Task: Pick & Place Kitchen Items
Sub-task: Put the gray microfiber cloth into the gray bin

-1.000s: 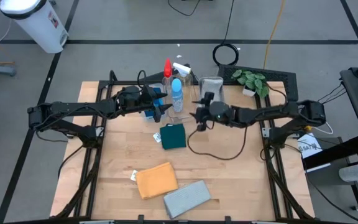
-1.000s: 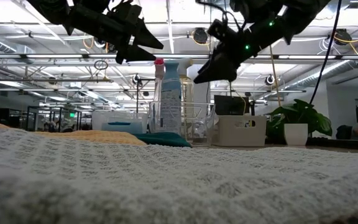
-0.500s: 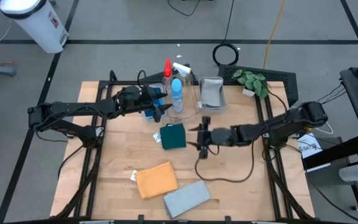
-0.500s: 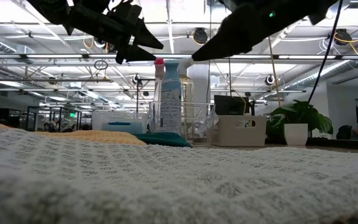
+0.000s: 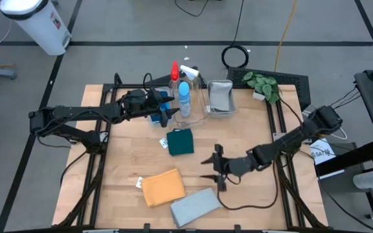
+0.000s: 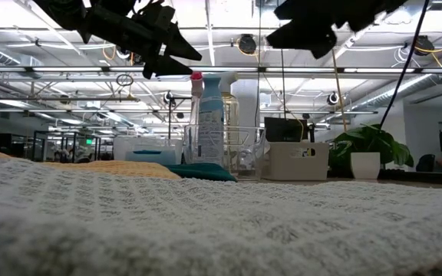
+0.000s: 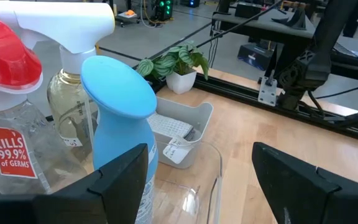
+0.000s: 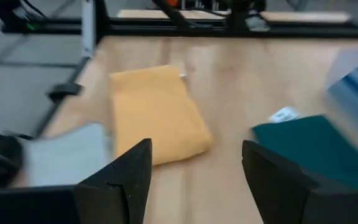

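Three spray bottles stand at the table's far middle: red top (image 5: 174, 70), white top (image 5: 190, 71), blue top (image 5: 184, 97). They also show in the left wrist view, the blue one (image 7: 120, 118) nearest. A dark-green cloth (image 5: 180, 142), an orange cloth (image 5: 162, 188) and a grey cloth (image 5: 195, 206) lie flat on the table. A blue sponge (image 5: 166, 98) lies by the left arm. My left gripper (image 5: 171, 115) is open beside the blue-top bottle. My right gripper (image 5: 211, 171) is open and empty above the table, right of the orange cloth (image 8: 157, 115).
A clear bin (image 7: 185, 186) stands by the bottles. A grey tub (image 5: 220, 97) with a folded cloth stands at the far middle, a leafy plant (image 5: 261, 84) at the far right. A cable (image 5: 251, 200) trails across the table under the right arm.
My right gripper has swung from the far middle, near the grey tub, toward the table's near edge, and now points toward the orange and grey cloths. It has stayed open and empty.
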`<action>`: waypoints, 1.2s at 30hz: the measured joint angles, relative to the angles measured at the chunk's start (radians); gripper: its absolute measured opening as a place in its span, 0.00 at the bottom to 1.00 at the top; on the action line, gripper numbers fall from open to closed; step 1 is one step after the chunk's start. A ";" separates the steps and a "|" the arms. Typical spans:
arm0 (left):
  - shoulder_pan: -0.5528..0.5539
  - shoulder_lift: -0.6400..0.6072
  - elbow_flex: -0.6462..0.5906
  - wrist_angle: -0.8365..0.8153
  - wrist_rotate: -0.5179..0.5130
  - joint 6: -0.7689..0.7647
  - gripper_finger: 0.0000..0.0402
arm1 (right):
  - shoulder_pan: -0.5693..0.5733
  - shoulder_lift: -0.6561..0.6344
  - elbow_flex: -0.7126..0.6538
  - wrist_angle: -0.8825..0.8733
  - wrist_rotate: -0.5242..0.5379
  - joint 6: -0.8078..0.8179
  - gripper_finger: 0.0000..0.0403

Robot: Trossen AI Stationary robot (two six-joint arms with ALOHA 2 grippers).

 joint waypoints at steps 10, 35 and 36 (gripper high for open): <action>0.000 0.000 0.000 0.000 0.000 0.000 0.72 | 0.127 0.000 0.000 0.004 0.001 0.276 0.53; 0.000 0.000 0.000 0.000 0.000 0.000 0.72 | 0.116 0.331 0.211 0.046 -0.301 0.046 0.03; 0.000 0.000 0.000 0.000 0.000 0.000 0.71 | 0.115 0.356 0.223 0.016 -0.314 0.064 0.03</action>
